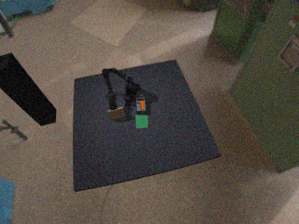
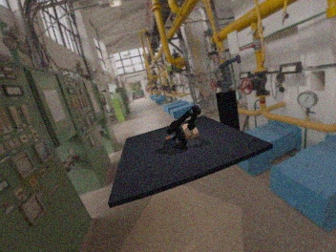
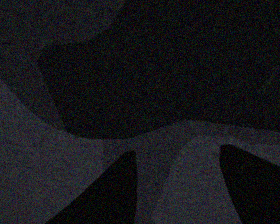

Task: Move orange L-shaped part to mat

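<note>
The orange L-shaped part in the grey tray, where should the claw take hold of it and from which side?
The orange part looks seated in the grey tray, so there is probably no edge to pinch yet. Best press from above on its L-shaped end, then pinch the straight end once it tips up, coming straight down. The claw is half closed, holding nothing.

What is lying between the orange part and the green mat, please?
In the top view, only the near rim of the grey tray separates the orange part from the green mat; no other object shows there.
</note>
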`<state>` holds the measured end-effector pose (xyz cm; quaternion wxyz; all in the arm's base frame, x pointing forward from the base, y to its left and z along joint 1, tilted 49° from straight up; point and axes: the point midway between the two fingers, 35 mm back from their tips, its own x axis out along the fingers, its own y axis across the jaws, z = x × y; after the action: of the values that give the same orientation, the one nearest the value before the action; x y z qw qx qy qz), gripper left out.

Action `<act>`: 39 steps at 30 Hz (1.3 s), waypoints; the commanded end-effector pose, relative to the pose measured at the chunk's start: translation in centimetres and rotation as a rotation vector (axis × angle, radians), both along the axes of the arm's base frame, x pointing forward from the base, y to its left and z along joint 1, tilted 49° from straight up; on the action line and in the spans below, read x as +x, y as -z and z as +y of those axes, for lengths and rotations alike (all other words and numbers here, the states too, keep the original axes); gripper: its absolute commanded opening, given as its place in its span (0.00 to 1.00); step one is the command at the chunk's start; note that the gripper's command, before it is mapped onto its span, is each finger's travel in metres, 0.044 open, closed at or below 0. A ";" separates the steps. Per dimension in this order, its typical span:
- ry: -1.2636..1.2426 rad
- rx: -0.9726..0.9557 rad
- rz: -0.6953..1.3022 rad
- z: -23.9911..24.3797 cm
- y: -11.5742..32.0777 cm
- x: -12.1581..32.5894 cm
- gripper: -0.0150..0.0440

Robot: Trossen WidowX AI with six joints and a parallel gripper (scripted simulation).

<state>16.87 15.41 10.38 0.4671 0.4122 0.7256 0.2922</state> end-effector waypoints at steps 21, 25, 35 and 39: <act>0.109 -0.248 -0.234 -13.1 2.6 12.4 0.56; 0.108 -0.242 -0.234 -10.3 4.9 12.1 0.56; 0.108 -0.242 -0.234 -9.8 5.3 12.1 0.56; 0.108 -0.242 -0.234 -9.3 5.8 12.1 0.56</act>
<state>29.05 5.69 4.92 0.6113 0.3511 0.6734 0.2228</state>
